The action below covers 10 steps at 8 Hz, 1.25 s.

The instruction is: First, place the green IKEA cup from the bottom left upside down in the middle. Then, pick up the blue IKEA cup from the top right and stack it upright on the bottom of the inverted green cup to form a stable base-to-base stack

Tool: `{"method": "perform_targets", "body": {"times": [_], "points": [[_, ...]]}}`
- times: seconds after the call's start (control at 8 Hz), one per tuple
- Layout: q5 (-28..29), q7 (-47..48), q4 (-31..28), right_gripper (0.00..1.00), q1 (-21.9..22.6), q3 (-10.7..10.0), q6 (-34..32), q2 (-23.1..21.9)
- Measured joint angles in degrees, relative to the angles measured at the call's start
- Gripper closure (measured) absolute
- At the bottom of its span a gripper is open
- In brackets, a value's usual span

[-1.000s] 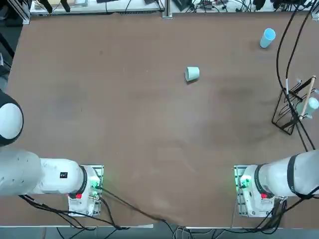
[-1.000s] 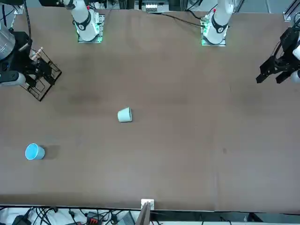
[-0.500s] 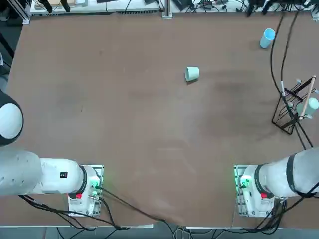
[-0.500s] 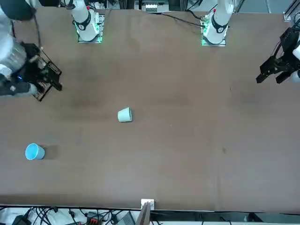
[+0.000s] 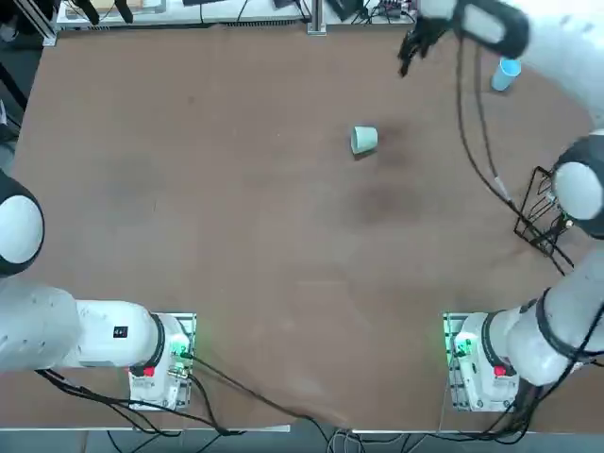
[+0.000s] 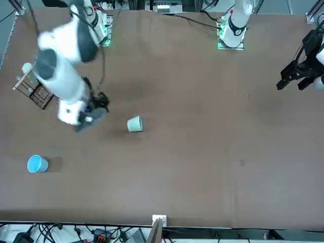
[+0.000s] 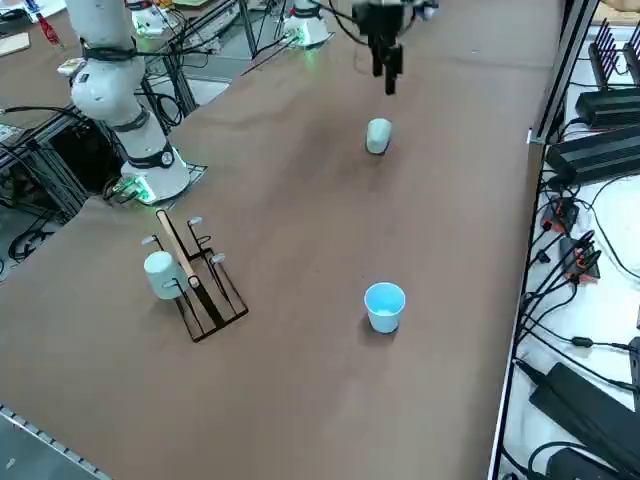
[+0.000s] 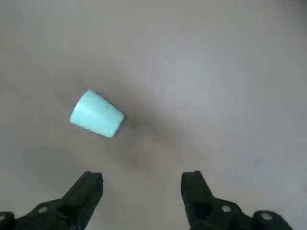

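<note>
Black right gripper (image 8: 142, 178): fingers wide open, holding nothing.

We see a smooth, mostly matt brown surface (image 7: 300, 400) with a faint soft sheen. The green cup (image 7: 378, 136) and the blue cup (image 7: 385, 306) look like smooth plastic. The rack (image 7: 212, 300) appears to be dark metal wire, its bar (image 7: 177, 246) pale wood. Our right end effector (image 8: 141, 184) looks matt black, with small metallic screw heads.
</note>
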Motion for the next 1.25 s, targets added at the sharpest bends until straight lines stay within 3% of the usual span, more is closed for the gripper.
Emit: {"method": "perform_targets", "body": {"times": [0.62, 1.0, 1.25], "points": [[0.0, -30.8, -0.1, 0.00, 4.1, 0.0, 5.8, 9.3], [0.0, -41.1, -3.8, 0.00, 4.9, 0.0, 13.8, 11.5], [0.0, -43.1, -5.8, 0.00, 5.0, 0.6, 16.5, 11.8]]}}
